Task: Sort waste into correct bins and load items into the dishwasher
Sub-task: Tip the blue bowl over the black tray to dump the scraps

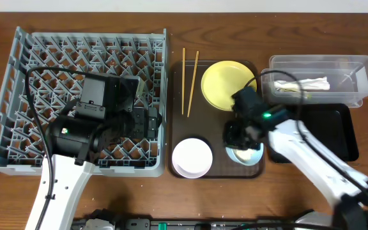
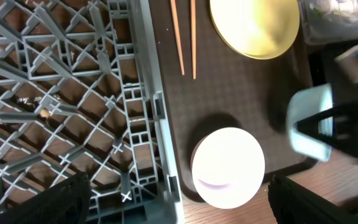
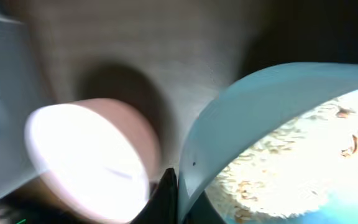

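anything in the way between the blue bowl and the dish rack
Yes: the white dish sits on the tray between the bowl and the rack, and the left pincer hangs over the rack's right side.

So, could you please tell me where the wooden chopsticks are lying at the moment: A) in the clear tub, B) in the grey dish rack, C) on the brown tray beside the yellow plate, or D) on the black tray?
C: the overhead view shows the chopsticks lying on the brown tray, next to the yellow plate.
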You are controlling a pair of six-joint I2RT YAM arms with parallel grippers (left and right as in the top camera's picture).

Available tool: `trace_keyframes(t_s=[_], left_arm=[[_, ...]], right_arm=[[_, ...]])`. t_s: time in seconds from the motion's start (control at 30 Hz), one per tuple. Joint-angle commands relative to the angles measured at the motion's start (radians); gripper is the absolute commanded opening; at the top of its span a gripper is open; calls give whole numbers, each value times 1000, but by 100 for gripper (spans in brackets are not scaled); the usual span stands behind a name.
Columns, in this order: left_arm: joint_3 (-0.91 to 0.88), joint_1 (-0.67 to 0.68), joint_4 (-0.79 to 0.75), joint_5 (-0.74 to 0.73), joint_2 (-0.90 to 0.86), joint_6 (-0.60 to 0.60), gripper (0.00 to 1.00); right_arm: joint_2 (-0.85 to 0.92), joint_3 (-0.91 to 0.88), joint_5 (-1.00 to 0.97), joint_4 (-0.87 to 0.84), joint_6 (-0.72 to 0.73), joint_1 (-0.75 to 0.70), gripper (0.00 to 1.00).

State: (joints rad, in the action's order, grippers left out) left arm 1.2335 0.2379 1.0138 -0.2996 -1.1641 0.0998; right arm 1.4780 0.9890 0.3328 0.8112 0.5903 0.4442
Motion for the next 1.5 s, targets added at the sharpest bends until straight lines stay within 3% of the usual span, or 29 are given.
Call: trace_keyframes(t_s=[0.0, 0.3, 0.53, 0.77, 0.93, 1.27, 1.4, 1.47], left_arm=[[14, 3, 0, 14, 3, -10, 93], [14, 3, -7, 14, 2, -10, 94], [14, 3, -6, 25, 2, -10, 94], [14, 3, -7, 25, 2, -10, 94], [14, 3, -7, 25, 2, -10, 97], [14, 3, -6, 24, 2, -10, 98], [14, 3, -7, 24, 2, -10, 98], [14, 3, -7, 24, 2, -10, 98]], right_arm=[[-118, 28, 149, 16, -126, -101, 1], [-244, 27, 208, 122, -320, -457, 1], [-203, -46, 558, 87, -562, -738, 1], [-154, -188, 965, -100, -649, -940, 1], [-129, -274, 1109, -196, -686, -1018, 1], [-125, -336, 1225, -174, -843, -1062, 1], [-125, -336, 1194, -193, -838, -1070, 1], [-124, -336, 1181, -196, -761, -1070, 1]])
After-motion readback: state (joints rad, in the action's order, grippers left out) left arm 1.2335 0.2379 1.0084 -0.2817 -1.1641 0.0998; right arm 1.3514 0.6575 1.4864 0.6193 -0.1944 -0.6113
